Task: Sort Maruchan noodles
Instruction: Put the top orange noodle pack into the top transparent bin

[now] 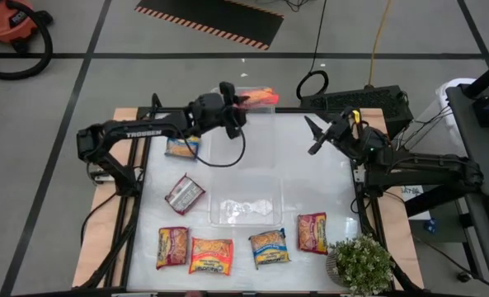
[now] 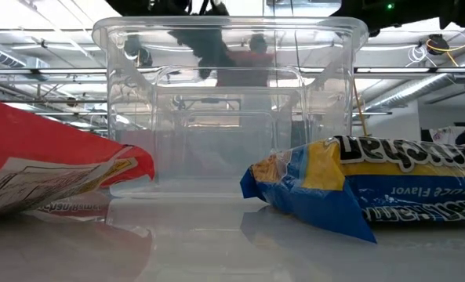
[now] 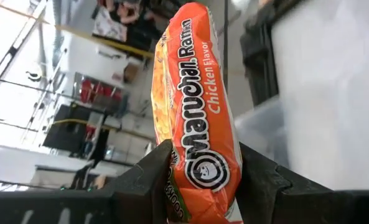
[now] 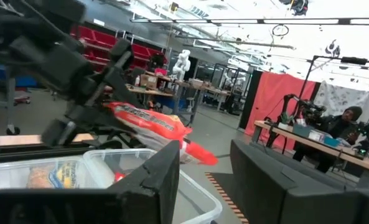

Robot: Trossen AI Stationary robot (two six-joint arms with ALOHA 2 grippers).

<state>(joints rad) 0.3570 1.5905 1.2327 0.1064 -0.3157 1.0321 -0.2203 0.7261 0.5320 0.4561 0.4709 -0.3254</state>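
Observation:
My left gripper (image 1: 237, 109) is raised near the table's far edge and shut on an orange Maruchan chicken packet (image 3: 196, 106), which also shows in the high view (image 1: 262, 98) above a clear bin (image 1: 240, 140). My right gripper (image 1: 314, 136) hangs open to the right of that bin, holding nothing. A blue-yellow packet (image 1: 182, 148) lies left of the bin. A silver-red packet (image 1: 184, 194) lies flat mid-left. Several more packets lie flat along the near edge, among them a red one (image 1: 171, 247) and a blue-yellow one (image 1: 269, 247). My left gripper pinches the orange packet's logo end (image 3: 204, 177) between its two fingers (image 3: 144, 180). The fingers come about level from the table's left. The packet is lifted clear and sticks out past the fingertips toward the table's right, over the far bin.
A second clear bin (image 1: 244, 208) stands at mid-table, empty. A potted plant (image 1: 359, 264) sits at the near right corner. In the low view a red packet (image 2: 52, 176) and a blue-yellow packet (image 2: 373, 184) flank this bin (image 2: 232, 117).

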